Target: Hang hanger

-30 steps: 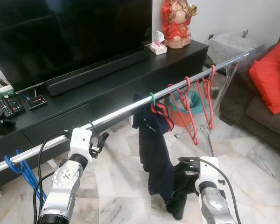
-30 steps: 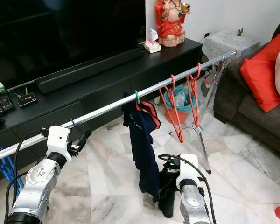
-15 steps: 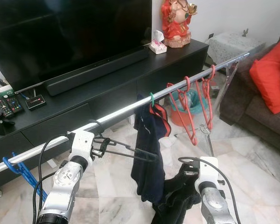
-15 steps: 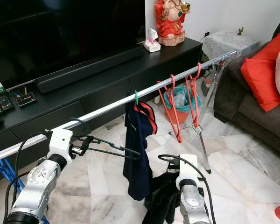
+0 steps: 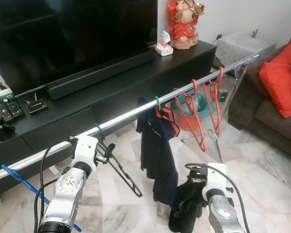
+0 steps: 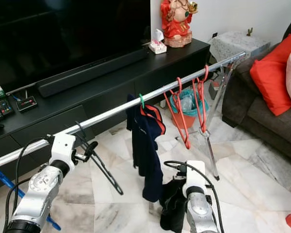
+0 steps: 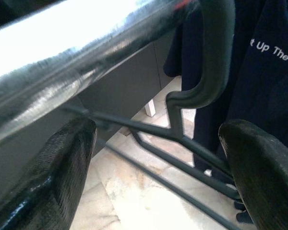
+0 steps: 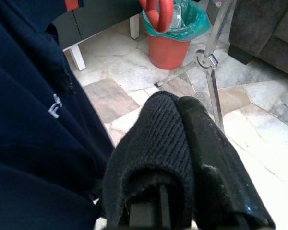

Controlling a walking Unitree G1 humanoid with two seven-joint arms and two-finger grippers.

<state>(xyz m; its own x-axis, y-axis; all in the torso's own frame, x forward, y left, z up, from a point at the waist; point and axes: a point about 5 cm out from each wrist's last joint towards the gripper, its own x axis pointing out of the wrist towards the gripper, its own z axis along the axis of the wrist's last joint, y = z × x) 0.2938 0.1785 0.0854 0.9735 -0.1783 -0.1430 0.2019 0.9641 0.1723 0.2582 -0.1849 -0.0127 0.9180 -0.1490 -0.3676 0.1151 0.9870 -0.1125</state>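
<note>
Marble floor [image 5: 262,160], black TV cabinet [image 5: 184,63], sofa [image 5: 266,111]

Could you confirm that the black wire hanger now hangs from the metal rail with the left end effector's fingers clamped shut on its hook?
Not quite: the black wire hanger does hang from the shiny metal rail, but the left end effector is open, its fingers apart on either side of the hook, as the left wrist view shows.

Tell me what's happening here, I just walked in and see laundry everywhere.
The robot is hanging clothes hangers on a silver rail. A black hanger is hooked over the rail, dangling empty beside the open left gripper. The right gripper is shut on a black garment, low beside a navy shirt already hung. Red hangers hang farther along.
</note>
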